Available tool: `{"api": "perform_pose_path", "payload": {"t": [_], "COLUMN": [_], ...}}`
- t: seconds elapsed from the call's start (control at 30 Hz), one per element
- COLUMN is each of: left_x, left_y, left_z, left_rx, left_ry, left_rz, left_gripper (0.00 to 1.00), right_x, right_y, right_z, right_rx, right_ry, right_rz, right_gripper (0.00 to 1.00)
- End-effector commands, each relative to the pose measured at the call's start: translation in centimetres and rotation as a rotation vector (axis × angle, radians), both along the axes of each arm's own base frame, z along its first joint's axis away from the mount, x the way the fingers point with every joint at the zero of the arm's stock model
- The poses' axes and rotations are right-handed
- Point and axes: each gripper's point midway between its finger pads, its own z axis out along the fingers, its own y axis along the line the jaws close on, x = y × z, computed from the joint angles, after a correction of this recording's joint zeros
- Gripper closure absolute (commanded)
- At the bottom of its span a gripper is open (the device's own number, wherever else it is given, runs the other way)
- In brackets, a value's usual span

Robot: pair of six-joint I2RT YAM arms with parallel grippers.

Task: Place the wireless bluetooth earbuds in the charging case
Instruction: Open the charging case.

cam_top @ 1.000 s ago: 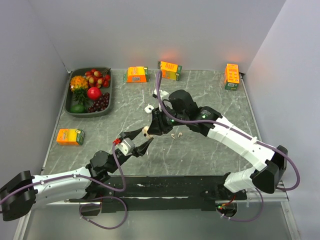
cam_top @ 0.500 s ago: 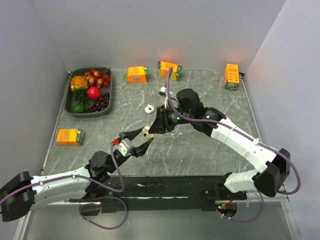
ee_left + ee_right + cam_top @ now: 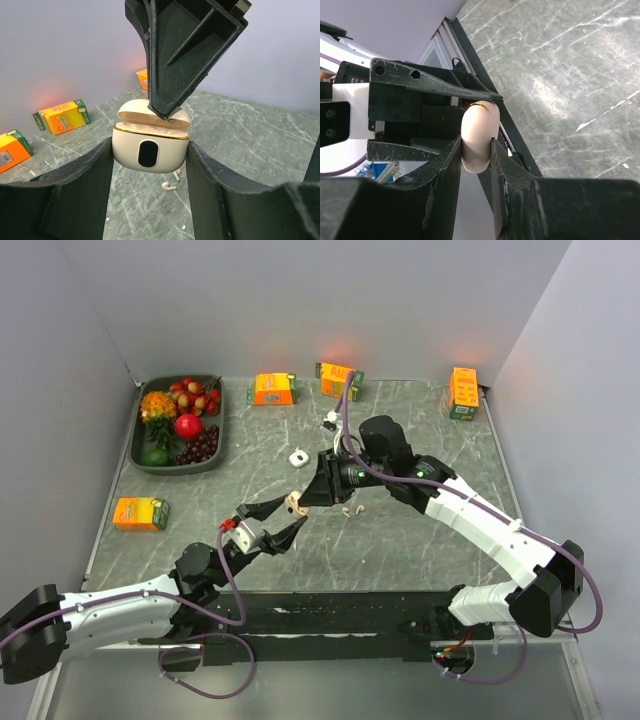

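Charging case [image 3: 150, 159] clamped in left hand [image 3: 150, 150], held above tabletop [image 3: 250, 130]. Lid pinched from above by right hand [image 3: 476, 144]. Earbuds [image 3: 169, 186] loose on tabletop, near, below case, on right arm's side.

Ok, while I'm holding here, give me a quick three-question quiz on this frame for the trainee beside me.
1. Multiple choice: what sits between the fingers of the left gripper? A) an orange carton B) the charging case C) an earbud
2. True or false: the lid of the charging case is shut.
3. Fill in: the two earbuds lie on the ___.

Key: 1 B. 2 False, the lid stands open above the gold rim. 3 The table, below the raised case.
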Motion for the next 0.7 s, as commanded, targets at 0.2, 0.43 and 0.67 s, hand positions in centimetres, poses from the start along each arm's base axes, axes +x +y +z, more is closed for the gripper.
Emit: {"api": "perform_pose_path", "payload": {"t": [0.2, 0.43, 0.67], "left_x": [0.56, 0.56, 0.54], "left_y": [1.29, 1.29, 1.35], "left_z": [2.85, 2.79, 2.59], "left_rx": [-0.098, -0.096, -0.093], "left_ry": [-0.02, -0.018, -0.014], "left_rz": [0.054, 0.053, 0.054], "left_gripper": [0.99, 0.99, 0.99], "right_x": [1.44, 1.7, 1.84], "right_y": [-1.96, -2.28, -2.49], "right_z": [1.89, 1.81, 1.93], "right_rx": [0.038, 0.04, 0.041], "right_ry": [-0.068, -0.064, -0.065], "right_rz": [-0.078, -0.089, -0.095], "right_gripper": [0.69, 0.63, 0.51]}}
